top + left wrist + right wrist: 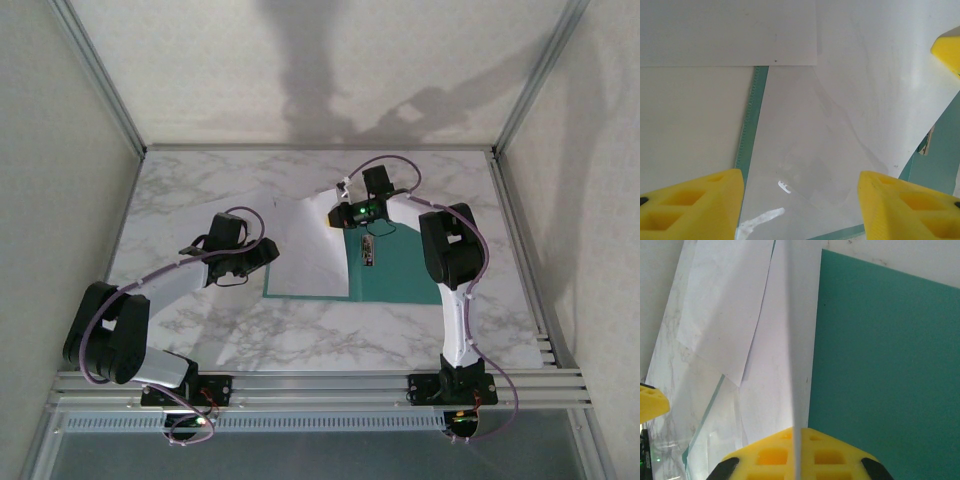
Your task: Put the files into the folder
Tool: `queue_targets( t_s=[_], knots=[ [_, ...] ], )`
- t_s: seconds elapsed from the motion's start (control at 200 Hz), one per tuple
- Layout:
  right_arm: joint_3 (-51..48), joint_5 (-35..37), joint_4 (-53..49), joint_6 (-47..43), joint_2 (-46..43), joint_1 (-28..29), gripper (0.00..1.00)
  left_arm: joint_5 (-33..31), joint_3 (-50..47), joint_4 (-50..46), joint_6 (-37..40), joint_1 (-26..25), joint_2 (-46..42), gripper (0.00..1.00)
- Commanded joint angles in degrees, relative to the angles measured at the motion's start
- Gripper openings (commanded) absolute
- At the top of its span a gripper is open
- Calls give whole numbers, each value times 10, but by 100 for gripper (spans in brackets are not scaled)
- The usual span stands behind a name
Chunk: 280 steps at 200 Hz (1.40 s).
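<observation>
Right gripper (796,440): pinched shut on the edge of one sheet of the files (312,250), which rises curling from the pile.
Left gripper (800,182): jaws partly apart, holding nothing, hovering over a glossy clear film (805,160).
Folder (400,272): teal leaf lying flat, just right of the held sheet, long edges parallel.
Coming move: probably letting go of the sheet where it is; the right arm is nearer.

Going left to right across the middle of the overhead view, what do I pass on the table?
First the left gripper, then the white files, then the bare teal leaf of the folder, then the right arm.
</observation>
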Motion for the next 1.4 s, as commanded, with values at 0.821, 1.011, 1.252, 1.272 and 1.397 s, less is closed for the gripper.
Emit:
queue_targets(
  t_s=[0.821, 1.011, 1.252, 1.272, 1.397],
  knots=[
    [16, 29, -81, -35, -38, 2, 30, -7, 0, -5, 10, 5, -9, 62],
    [38, 58, -147, -51, -87, -21, 47, -35, 27, -29, 23, 4, -12, 63],
    [-14, 117, -148, -12, -176, -47, 50, -108, 112, -61, 53, -50, 23, 62],
    [-23, 125, -145, -4, -185, -49, 50, -118, 123, -63, 57, -59, 31, 62],
    [-95, 160, -109, 42, -231, -61, 50, -194, 192, -74, 97, -118, 81, 62]
  ],
)
